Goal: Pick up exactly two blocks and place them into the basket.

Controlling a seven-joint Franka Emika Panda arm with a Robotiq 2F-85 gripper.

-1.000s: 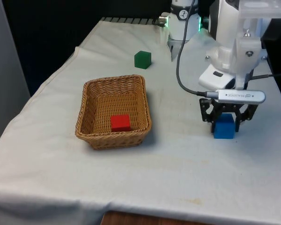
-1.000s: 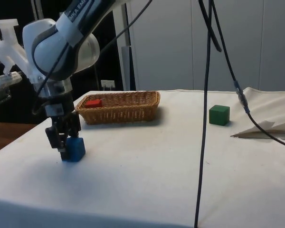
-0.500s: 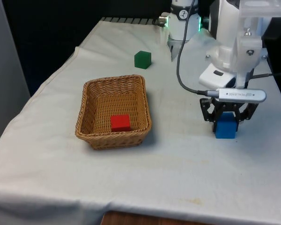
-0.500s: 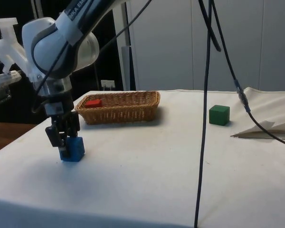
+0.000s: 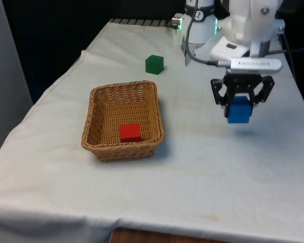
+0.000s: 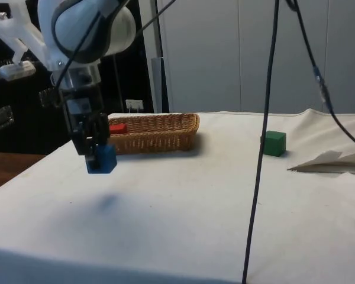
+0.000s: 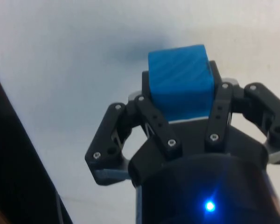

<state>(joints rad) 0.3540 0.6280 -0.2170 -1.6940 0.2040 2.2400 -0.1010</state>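
Blue ribbed block (image 5: 238,110), gripped in hand (image 5: 241,103), airborne

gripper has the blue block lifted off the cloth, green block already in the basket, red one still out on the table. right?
Colours swapped. The front view shows the red block in the basket and the green block out on the table. The gripper does hold the blue block off the cloth.

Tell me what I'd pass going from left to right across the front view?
Basket with a red block inside → green block → gripper holding a blue block above the table.
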